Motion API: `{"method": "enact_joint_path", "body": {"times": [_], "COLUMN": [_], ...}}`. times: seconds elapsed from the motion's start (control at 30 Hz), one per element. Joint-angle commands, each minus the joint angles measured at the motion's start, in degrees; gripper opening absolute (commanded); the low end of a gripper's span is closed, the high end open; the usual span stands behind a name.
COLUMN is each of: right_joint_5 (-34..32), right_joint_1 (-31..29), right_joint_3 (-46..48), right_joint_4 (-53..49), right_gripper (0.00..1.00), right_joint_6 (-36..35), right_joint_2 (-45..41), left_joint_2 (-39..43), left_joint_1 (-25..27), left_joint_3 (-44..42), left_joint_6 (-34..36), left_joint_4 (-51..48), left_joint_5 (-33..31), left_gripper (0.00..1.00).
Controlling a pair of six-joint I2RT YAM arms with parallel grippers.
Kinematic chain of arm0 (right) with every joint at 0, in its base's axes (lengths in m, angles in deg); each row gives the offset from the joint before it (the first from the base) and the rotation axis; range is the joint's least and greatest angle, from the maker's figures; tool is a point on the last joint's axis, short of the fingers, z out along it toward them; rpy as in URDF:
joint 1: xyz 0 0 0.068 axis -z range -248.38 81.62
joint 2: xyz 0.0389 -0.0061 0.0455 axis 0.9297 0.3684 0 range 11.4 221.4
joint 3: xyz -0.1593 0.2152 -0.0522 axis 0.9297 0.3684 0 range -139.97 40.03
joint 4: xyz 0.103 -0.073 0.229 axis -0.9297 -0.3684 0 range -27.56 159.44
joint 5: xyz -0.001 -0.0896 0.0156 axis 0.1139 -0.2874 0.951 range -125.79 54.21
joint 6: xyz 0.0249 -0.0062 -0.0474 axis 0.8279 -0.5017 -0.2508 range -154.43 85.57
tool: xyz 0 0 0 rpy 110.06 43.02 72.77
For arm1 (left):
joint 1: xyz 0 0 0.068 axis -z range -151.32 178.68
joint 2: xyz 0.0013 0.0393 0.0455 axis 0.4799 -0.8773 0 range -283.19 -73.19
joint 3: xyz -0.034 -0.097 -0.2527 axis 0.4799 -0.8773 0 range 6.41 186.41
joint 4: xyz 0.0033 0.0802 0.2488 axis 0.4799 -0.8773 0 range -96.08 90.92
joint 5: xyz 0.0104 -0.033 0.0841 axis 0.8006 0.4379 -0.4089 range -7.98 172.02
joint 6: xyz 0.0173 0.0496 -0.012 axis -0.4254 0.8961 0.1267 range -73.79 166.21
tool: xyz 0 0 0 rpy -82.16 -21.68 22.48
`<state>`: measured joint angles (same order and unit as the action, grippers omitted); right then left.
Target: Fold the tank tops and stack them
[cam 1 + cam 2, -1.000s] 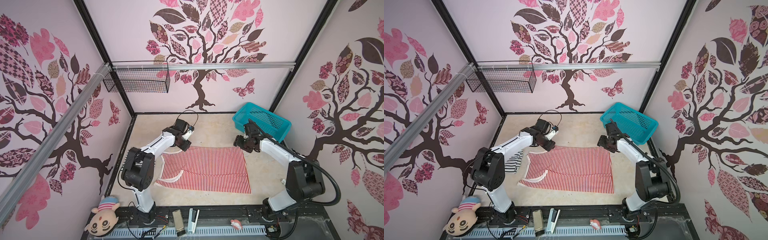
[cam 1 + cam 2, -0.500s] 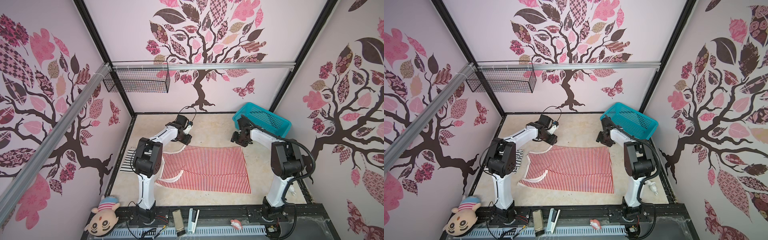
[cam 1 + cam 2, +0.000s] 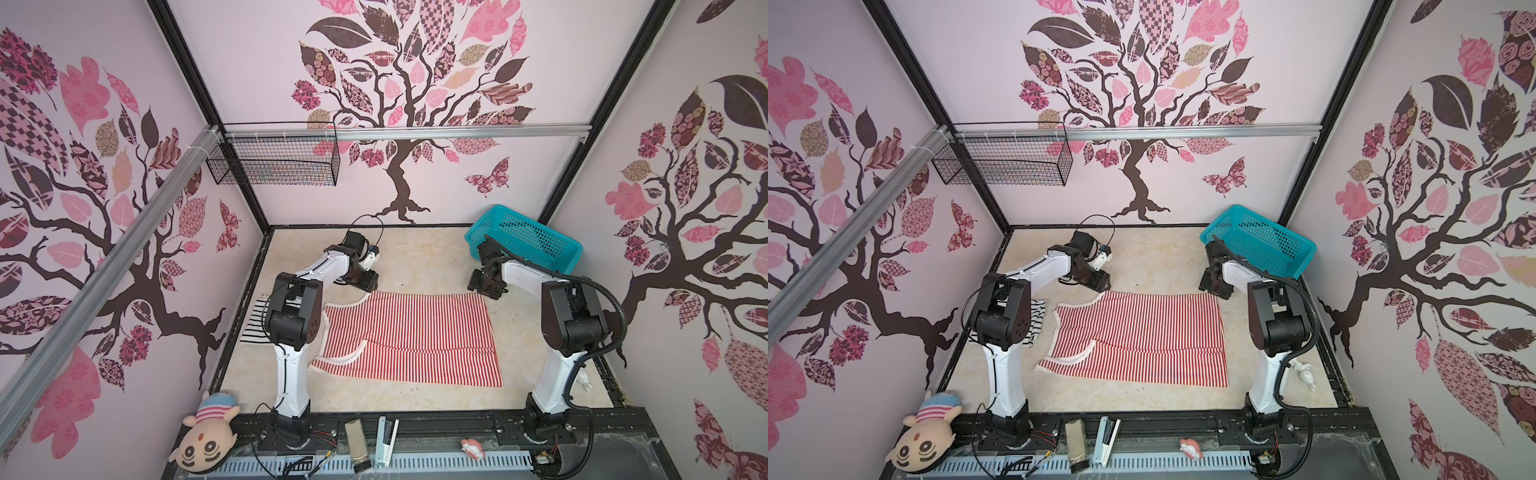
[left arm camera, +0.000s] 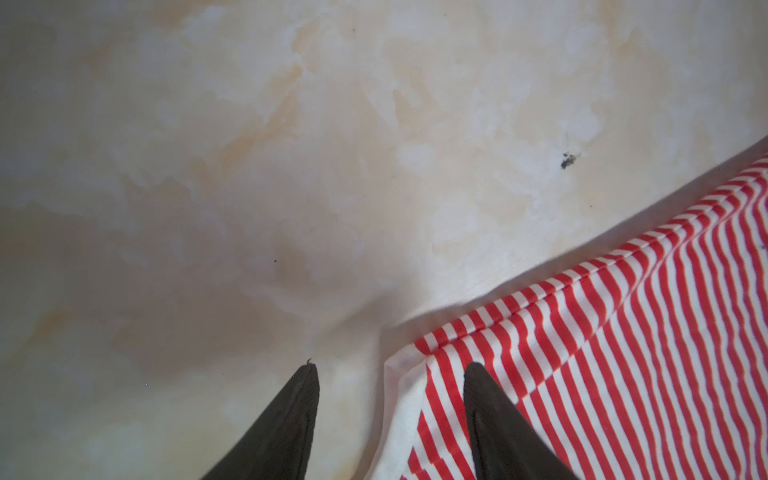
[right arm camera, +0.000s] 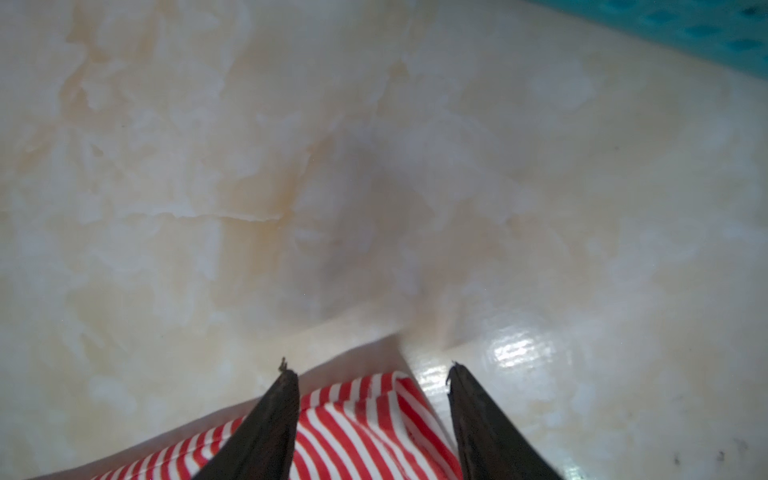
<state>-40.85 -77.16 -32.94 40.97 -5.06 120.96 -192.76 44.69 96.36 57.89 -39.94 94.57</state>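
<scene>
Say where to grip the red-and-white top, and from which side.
Probably at the two far corners of the red-and-white tank top, from above: it lies flat, its pale-trimmed strap corner between the open jaws of the left gripper, its hem corner between those of the right gripper.

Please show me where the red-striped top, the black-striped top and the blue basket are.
red-striped top point(image 3: 407, 336), in a top view, middle of the cloth
black-striped top point(image 3: 253, 326), in a top view, its uncovered striped edge
blue basket point(image 3: 528, 239), in a top view, its mesh wall
</scene>
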Motion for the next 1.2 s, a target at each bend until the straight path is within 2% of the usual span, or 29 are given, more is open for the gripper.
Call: {"method": "enact_joint_path", "body": {"times": [0.0,0.2,0.3,0.43,0.8,1.17], "right_joint_5": [-2.11,0.77,3.91,4.62,5.21,6.66], "right_joint_1": [0.95,1.04,1.04,1.04,1.04,0.95], "right_joint_3": [0.24,0.57,1.50,1.42,2.02,4.72], "right_joint_4": [-0.79,0.39,2.12,2.41,3.13,3.36], "right_gripper": [0.61,0.57,0.51,0.44,0.01,0.00], "right_joint_6": [-1.19,-1.69,-1.77,-2.11,-2.66,-3.43], "right_joint_2": [1.49,2.84,2.50,2.67,0.94,-5.14], "left_joint_2": [-1.29,-1.41,-0.87,0.18,1.02,0.41], "left_joint_1": [0.11,0.10,0.14,0.09,-0.09,-0.27], "left_joint_3": [0.87,0.05,-0.11,-0.42,-1.84,-0.94], "left_joint_6": [0.69,0.08,-0.20,-0.34,0.00,0.02], "left_joint_4": [-0.91,-1.10,-1.36,-1.47,-1.68,-2.51], "left_joint_5": [2.11,3.73,4.31,4.48,4.24,4.19], "left_gripper": [0.60,0.59,0.59,0.59,0.59,0.59]}}
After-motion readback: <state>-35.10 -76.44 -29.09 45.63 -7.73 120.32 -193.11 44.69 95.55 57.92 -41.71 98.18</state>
